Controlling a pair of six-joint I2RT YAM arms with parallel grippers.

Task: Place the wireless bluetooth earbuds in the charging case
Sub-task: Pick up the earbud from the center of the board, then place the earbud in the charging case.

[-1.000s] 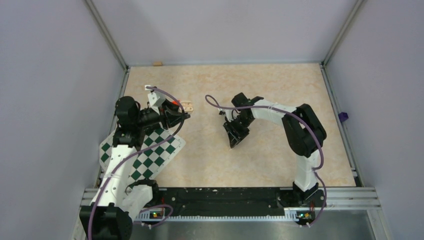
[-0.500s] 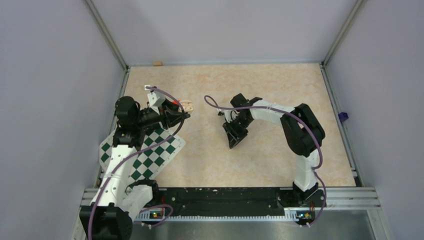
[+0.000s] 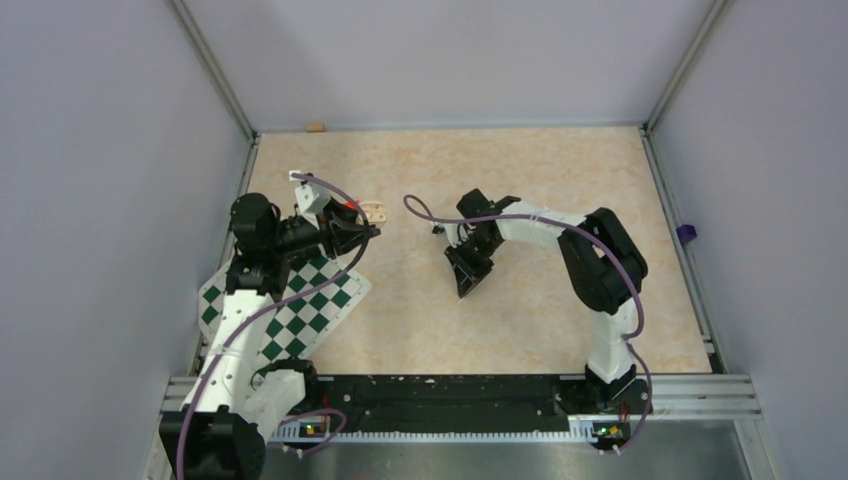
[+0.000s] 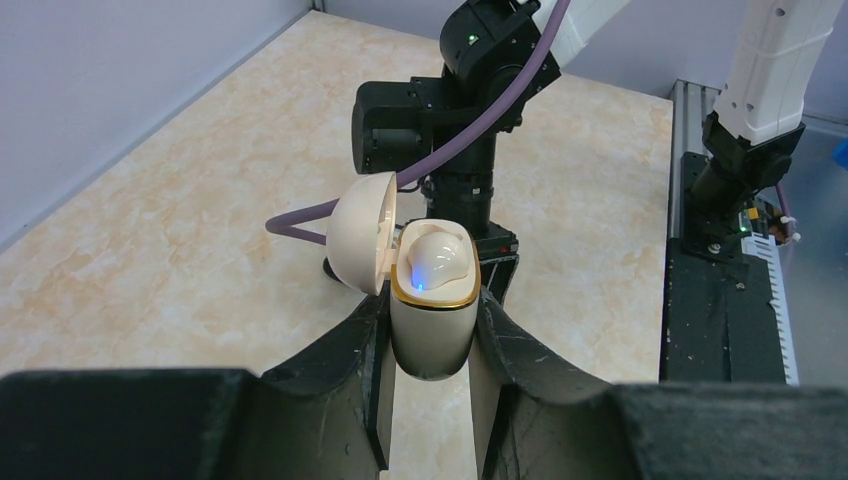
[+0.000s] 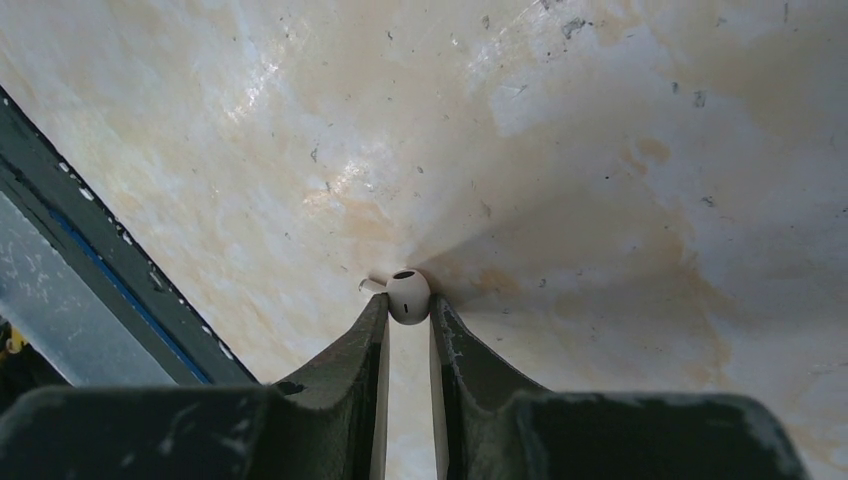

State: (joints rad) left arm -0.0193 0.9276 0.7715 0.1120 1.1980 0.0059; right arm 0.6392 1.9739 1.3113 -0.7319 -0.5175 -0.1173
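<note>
Left wrist view: shows the left claw (image 4: 432, 300) clamped on the charging case (image 4: 432, 335), both fingers pressed against the cream body, held upright and raised off the marbled surface (image 4: 180, 230). Shows the lid (image 4: 360, 245) swung open toward 10 o'clock of the body, a gold rim around the mouth, and a white rounded shape with a blue glow inside; cannot tell whether that shape is an earbud. Right wrist view: finds the right claw (image 5: 408, 312) closed, tips nipping a small white earbud (image 5: 407, 296) at 12 o'clock, right down at the surface, with a dark spot on top and a short stem poking out toward 10 o'clock. Top external view: places the left claw at about 9 o'clock of the surface, just beyond the far corner of the green-and-white chequered mat (image 3: 300, 320), and the right claw near the centre, pointing down toward 6 o'clock, well apart from the left one.
</note>
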